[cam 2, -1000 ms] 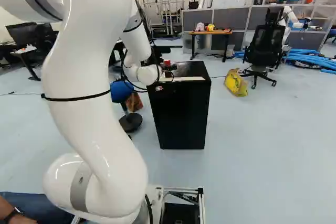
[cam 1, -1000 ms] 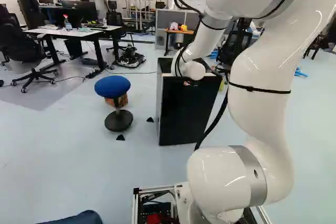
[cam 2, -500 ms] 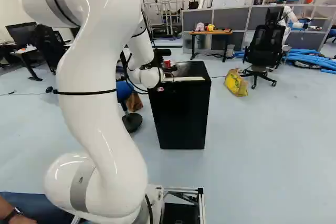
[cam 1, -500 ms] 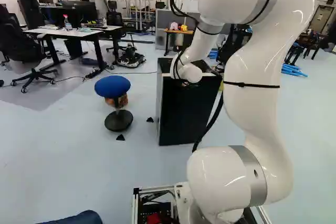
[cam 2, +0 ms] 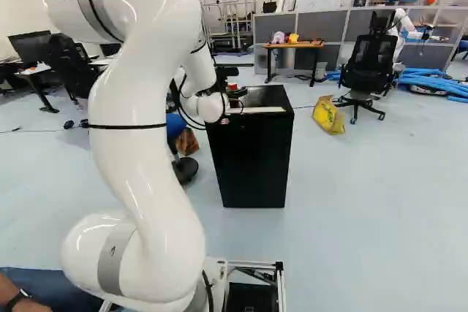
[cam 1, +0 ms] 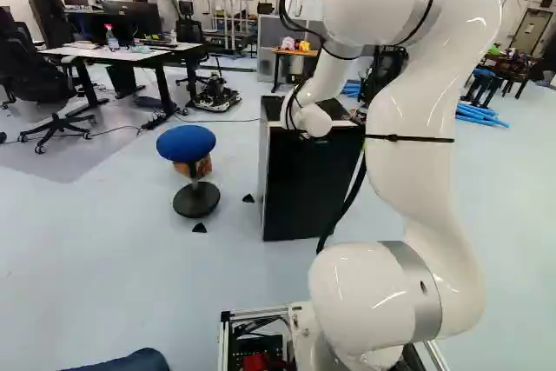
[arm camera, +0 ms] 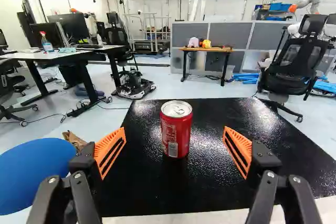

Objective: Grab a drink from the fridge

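Orange slotted pads line the 2 fingers of the black gripper, spread wide apart. Between them, touching neither, 1 shiny red cylindrical can stands upright on the glossy, pebbled top of the boxy black fridge, central in the right base view. Farther out are 1 round blue stool, left of centre in the left base view, and 1 crumpled yellow bag, right of centre in the right base view.

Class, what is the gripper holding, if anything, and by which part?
Nothing is held: the gripper stands open, and the red can stands upright on the black fridge top.
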Motion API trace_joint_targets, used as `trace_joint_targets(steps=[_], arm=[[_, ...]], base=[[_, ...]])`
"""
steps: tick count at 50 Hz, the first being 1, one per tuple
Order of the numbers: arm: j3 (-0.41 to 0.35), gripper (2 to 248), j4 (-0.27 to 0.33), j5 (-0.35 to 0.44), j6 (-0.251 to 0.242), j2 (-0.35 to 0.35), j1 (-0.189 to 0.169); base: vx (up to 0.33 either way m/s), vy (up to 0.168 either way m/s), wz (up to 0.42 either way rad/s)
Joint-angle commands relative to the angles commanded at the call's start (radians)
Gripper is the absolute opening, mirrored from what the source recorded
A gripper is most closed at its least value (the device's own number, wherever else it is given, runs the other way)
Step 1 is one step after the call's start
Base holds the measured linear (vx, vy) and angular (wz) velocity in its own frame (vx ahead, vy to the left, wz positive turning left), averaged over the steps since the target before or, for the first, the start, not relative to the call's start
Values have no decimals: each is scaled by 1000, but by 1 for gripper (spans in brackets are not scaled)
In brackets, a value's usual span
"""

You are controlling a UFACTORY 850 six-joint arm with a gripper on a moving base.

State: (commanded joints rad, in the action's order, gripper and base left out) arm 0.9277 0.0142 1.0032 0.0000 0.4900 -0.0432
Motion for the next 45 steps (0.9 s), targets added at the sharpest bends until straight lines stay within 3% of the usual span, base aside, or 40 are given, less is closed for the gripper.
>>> trace_joint_targets(steps=[45], arm=[[129, 247, -11, -10, 0, 98, 2]], base=[[0, 0, 0]])
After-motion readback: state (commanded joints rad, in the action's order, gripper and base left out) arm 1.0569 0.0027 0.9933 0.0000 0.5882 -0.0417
